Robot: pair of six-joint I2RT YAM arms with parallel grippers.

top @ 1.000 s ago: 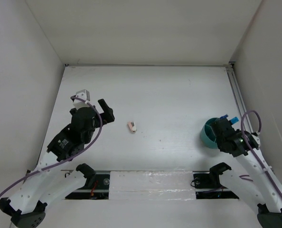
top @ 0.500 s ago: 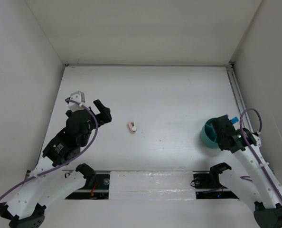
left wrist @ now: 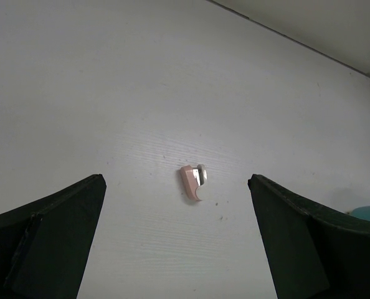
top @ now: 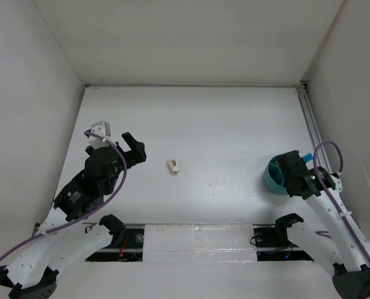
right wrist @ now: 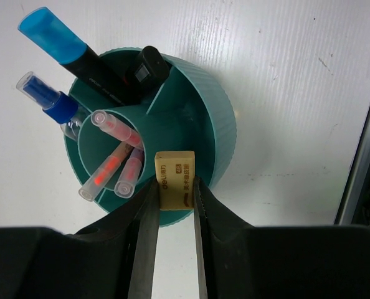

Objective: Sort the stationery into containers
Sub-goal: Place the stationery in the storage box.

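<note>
since a second ago the left arm has barely moved, and its left gripper (top: 116,137) still sits about as far from the pink eraser (top: 172,166), which has not moved from the middle of the table (top: 222,112). the right arm has shifted slightly to the right beside the teal cup (right wrist: 217,128), so more of the blue cap shows in the top view.

the left gripper's jaws are spread wide and hold nothing. the right gripper (right wrist: 174,187) pinches a tan eraser (right wrist: 175,177) between its fingers, at the cup's near rim; whether the eraser touches the rim cannot be told.

in the cup's outer ring stand a blue-capped highlighter (right wrist: 54,37), a dark highlighter (right wrist: 146,68) and a small bottle (right wrist: 51,99); thin clear tubes (right wrist: 110,165) lean in the middle. in the top view the right gripper covers part of the cup and hides the tan eraser.
</note>
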